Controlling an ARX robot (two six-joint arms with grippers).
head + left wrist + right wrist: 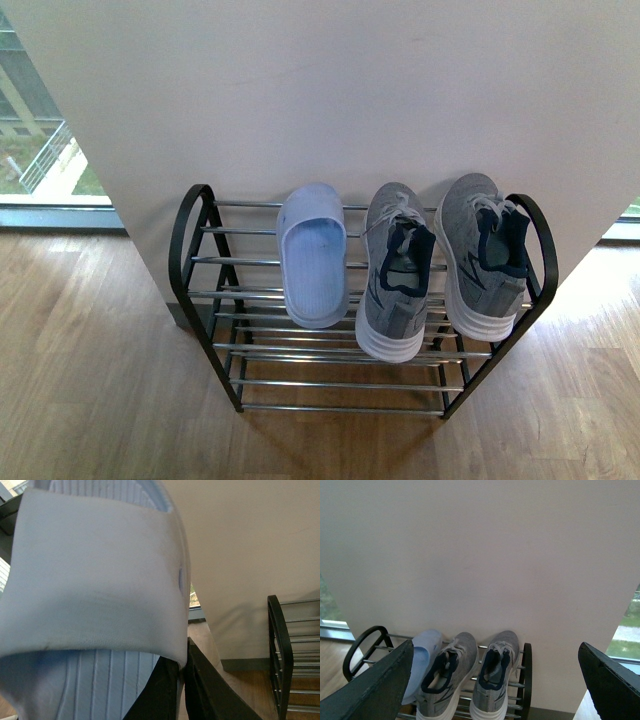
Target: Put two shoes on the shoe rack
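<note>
The black-framed shoe rack (190, 240) stands against a white wall. On its top shelf lie one pale blue slide sandal (311, 255) at the left and two grey sneakers (395, 270) (482, 255) to its right, toes to the wall. My left gripper (182, 667) is shut on the strap edge of a second slide sandal (95, 580), which fills the left wrist view; the rack's side (280, 650) shows beyond it. My right gripper (495, 647) hangs open and empty, in front of and above the rack (526, 670) and sneakers (445, 680). Neither arm shows in the front view.
The white wall (330, 90) rises directly behind the rack. A wooden floor (90, 380) surrounds it, with windows (40, 150) to either side. The top shelf's chrome rods (240, 262) are bare left of the resting sandal, and lower shelves (330, 385) show beneath.
</note>
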